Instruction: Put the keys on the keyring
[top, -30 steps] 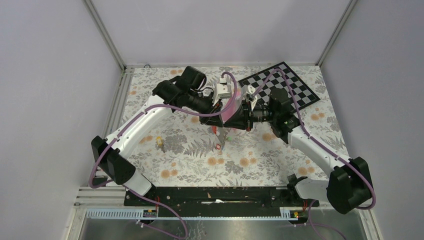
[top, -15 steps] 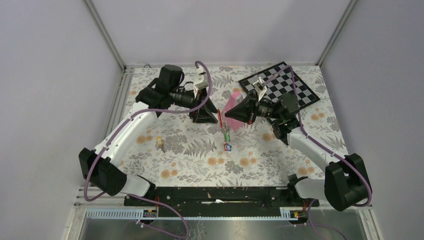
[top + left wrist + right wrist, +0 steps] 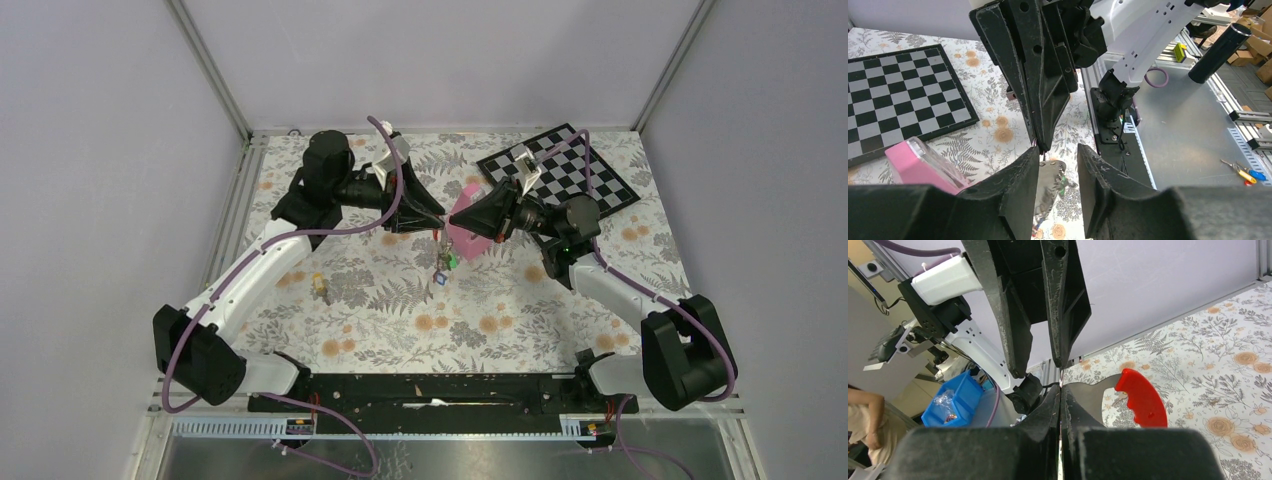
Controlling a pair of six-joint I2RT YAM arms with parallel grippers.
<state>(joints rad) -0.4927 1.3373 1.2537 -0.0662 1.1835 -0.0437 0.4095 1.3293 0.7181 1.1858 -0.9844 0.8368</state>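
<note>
Beneath clamped right gripper (image 3: pixel 1060 390): keyring (image 3: pixel 1089 394), grey side pinched, red bar (image 3: pixel 1142 399) tableward, long axis hanging down. Left gripper (image 3: pixel 1058 167) opposite, fingers parted; keys (image 3: pixel 444 264) dangling below.

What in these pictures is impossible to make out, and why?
- The keyring: in the right wrist view, partly behind the right hand; in the top view, mostly covered where that hand meets the left hand.
- The keys: top view, too small to count or to see whether they hang on the keyring.
- Small yellowish object: top view, too small to name.
</note>
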